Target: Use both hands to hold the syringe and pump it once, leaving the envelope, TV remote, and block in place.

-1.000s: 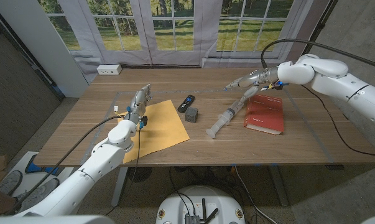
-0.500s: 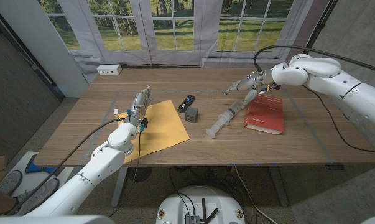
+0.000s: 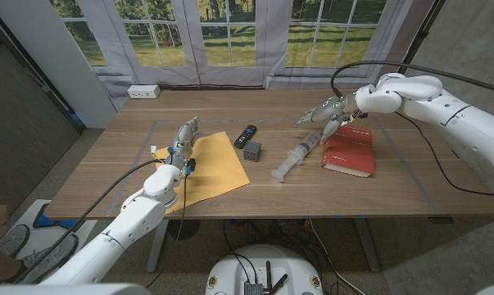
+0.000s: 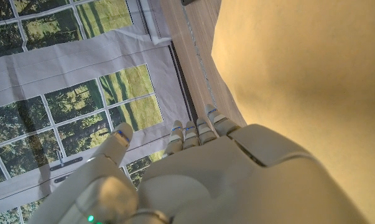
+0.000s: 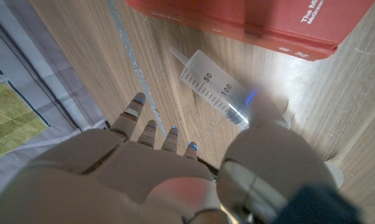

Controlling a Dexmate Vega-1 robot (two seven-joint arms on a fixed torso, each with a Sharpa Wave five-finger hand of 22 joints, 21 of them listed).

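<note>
The syringe (image 3: pixel 296 156) lies slantwise on the table (image 3: pixel 394 192), its far end beside the red book (image 3: pixel 349 151); the right hand (image 3: pixel 324 111) hovers over that end, fingers (image 5: pixel 136 107) apart, gripping nothing; the left hand (image 3: pixel 183 136) sits at the envelope (image 3: pixel 216 164) edge, fingers together, empty; TV remote (image 3: pixel 245 135) and block (image 3: pixel 252 150) sit between envelope and syringe.

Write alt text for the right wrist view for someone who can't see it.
The robot's right hand, fingers spread and holding nothing, hovers above a clear syringe with printed scale marks, lying on the wooden table. A red book lies just beyond the syringe's tip.
</note>
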